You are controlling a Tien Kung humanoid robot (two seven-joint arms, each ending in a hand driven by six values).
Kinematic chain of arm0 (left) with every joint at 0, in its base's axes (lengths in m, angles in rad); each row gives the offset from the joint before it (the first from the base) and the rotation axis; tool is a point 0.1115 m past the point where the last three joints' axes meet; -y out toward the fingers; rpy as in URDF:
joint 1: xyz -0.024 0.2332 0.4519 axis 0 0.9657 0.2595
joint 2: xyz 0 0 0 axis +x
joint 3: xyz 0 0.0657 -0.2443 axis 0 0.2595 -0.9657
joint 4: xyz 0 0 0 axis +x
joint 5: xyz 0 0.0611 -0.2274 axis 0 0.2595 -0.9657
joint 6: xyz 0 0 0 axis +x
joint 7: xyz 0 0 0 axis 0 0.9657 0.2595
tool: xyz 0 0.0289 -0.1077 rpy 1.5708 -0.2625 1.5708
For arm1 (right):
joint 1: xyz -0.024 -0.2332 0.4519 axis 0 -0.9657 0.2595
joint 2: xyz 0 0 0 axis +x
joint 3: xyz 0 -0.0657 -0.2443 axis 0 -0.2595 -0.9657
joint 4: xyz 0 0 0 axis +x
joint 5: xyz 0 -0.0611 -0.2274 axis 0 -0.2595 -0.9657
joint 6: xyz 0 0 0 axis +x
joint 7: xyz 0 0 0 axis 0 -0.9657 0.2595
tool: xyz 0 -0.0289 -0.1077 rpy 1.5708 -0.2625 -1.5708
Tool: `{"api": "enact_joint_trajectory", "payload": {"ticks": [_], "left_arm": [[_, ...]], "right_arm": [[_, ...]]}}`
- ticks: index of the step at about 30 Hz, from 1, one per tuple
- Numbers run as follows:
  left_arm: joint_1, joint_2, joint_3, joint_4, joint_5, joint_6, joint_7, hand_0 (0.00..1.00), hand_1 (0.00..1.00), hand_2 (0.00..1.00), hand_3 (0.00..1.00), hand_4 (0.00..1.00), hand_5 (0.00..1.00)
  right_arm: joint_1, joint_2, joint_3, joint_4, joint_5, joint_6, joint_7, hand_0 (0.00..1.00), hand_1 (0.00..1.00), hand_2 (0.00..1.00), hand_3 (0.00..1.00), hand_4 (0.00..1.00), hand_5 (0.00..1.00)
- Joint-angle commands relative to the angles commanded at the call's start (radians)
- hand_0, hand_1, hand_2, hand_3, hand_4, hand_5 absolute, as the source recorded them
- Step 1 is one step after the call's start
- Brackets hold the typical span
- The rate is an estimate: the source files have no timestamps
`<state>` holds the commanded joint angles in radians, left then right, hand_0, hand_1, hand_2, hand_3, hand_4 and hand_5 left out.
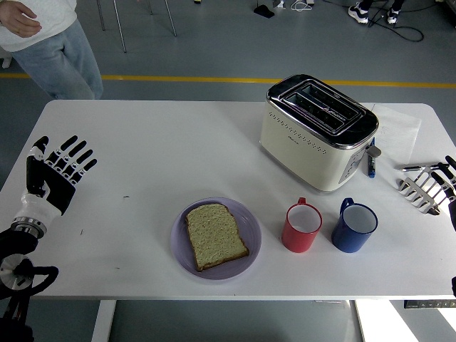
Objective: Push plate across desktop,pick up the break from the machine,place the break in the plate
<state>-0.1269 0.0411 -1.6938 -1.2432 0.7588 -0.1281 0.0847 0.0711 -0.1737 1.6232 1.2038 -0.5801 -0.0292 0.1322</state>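
Bread slice (pixel 216 236) lies flat on the lilac plate (pixel 251 226), both in front of the toaster (pixel 318 131), toward the desk's near edge. The toaster's two slots look empty (dark inside, nothing sticking up), so by the look of it the bread step is done and little remains.

Handling, as a judgement: the slice is light, soft and crumbly, so it would squash or tear under a hard pinch; best taken by opposite crust edges, thumb against fingers, gently. The plate is stiff and likely slides easily on the smooth desk (pixel 157 149); push it at the rim, low, so it does not tip.

Red mug (pixel 303 227) sits just right of the plate, in front of the toaster, not touching the plate; blue mug (pixel 354 227) is beside the red one. A metal toast rack (pixel 420 193) stands to the toaster's right, near the desk edge.

Left hand (pixel 55 174) is well left of the toaster, palm up, fingers spread, holding nothing. Right hand (pixel 449 187) shows only at the picture's right edge by the rack; can't tell its state.

A person (pixel 50 39) stands beyond the desk's far left corner, hands off the desk.
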Motion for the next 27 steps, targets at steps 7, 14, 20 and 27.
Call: {"api": "enact_joint_trajectory", "payload": {"ticks": [7, 14, 20, 27], "left_arm": [[-0.001, 0.001, -0.001, -0.001, -0.002, 0.0, 0.0, 0.753, 0.766, 0.779, 0.73, 0.63, 0.998], [-0.003, 0.0, -0.002, 0.001, -0.005, 0.0, 0.001, 0.753, 0.766, 0.78, 0.73, 0.629, 0.998], [-0.009, -0.001, -0.006, 0.002, -0.006, 0.0, 0.001, 0.754, 0.766, 0.779, 0.73, 0.628, 0.998], [-0.012, -0.002, -0.008, 0.003, -0.007, 0.0, 0.002, 0.753, 0.764, 0.779, 0.73, 0.628, 0.998]], "right_arm": [[0.0, 0.0, 0.0, 0.0, 0.004, 0.001, 0.0, 0.743, 0.69, 0.678, 0.635, 0.51, 0.586], [0.001, 0.0, 0.001, -0.001, 0.008, 0.001, 0.0, 0.741, 0.689, 0.678, 0.634, 0.51, 0.585], [0.006, 0.0, -0.001, -0.001, 0.011, 0.002, 0.0, 0.74, 0.689, 0.677, 0.632, 0.509, 0.585], [0.01, 0.0, -0.002, -0.002, 0.011, 0.002, 0.0, 0.74, 0.689, 0.677, 0.633, 0.509, 0.584]]}}
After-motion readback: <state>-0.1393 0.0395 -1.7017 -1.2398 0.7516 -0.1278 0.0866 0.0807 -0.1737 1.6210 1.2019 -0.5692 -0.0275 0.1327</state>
